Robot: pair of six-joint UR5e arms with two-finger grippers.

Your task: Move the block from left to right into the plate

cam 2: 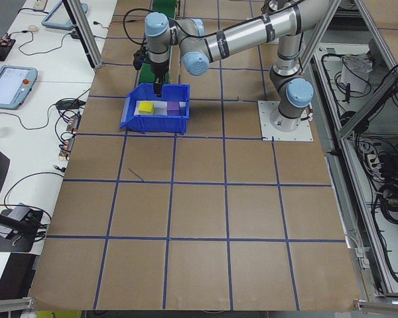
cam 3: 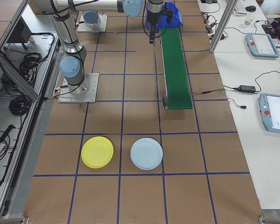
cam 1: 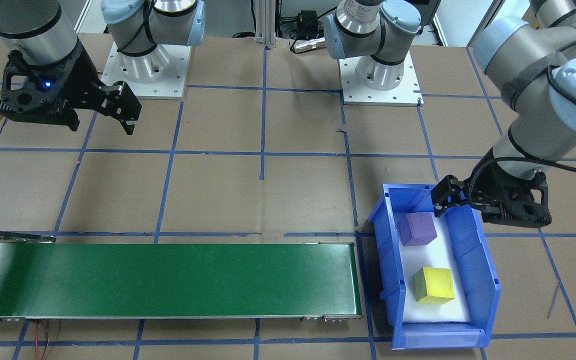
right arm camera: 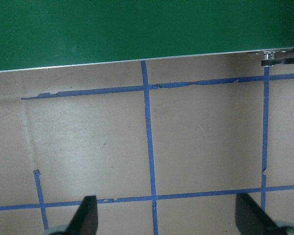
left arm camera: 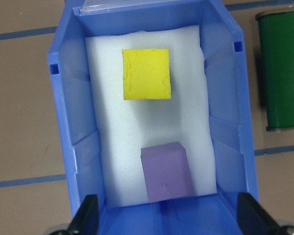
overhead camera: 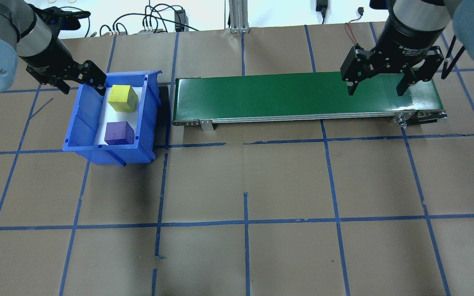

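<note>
Robotics lab, taped table (overhead camera: pixel 261 185), teach pendants (cam 3: pixel 273 112)

2 blocks (left arm camera: pixel 146 74) (left arm camera: pixel 166 172); 2 plates (cam 3: pixel 97 152) (cam 3: pixel 147 153); 1 bin (left arm camera: pixel 73 147); 1 conveyor (overhead camera: pixel 261 94)

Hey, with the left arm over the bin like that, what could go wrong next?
The left gripper hangs open at the blue bin end wall, so coming down it may catch the rim. The purple cube sits close to that wall, leaving little room for a jaw. The green conveyor belt is narrow; a cube set off-centre might tumble off.
</note>
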